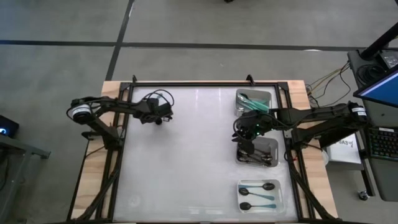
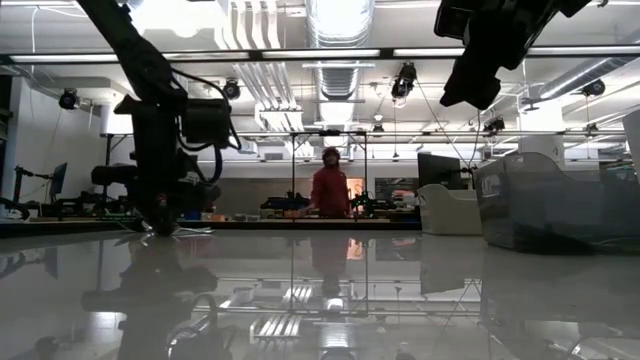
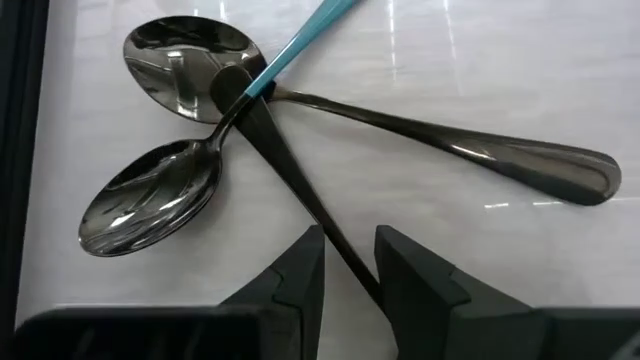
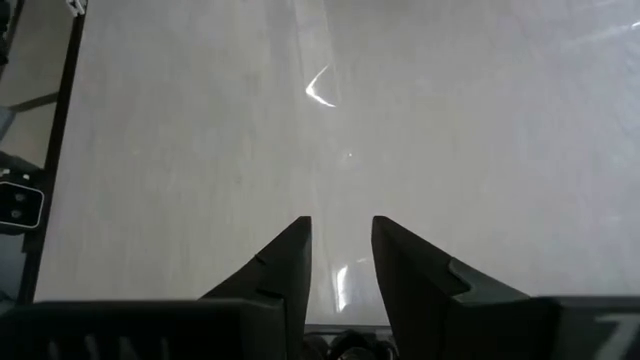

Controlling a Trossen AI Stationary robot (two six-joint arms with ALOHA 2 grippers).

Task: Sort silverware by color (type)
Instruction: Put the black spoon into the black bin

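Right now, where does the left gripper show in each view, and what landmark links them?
High view: left gripper, upper left of table.
Low view: gripper at left, near the table.
Left wrist view: gripper bottom centre.
Right wrist view: not in it.
Shared landmark: the white table.

Light falls from ceiling strip lamps [image 2: 340, 20], bright and even. The white desk [image 1: 186, 149] is glossy: in the low view it mirrors the lamps and the room like water, and the arms there stand as dark silhouettes against the glare. A small sharp glint [image 4: 320, 88] shows in the right wrist view. The spoons [image 3: 180, 70] are crisp, with streaked highlights and soft shadows.
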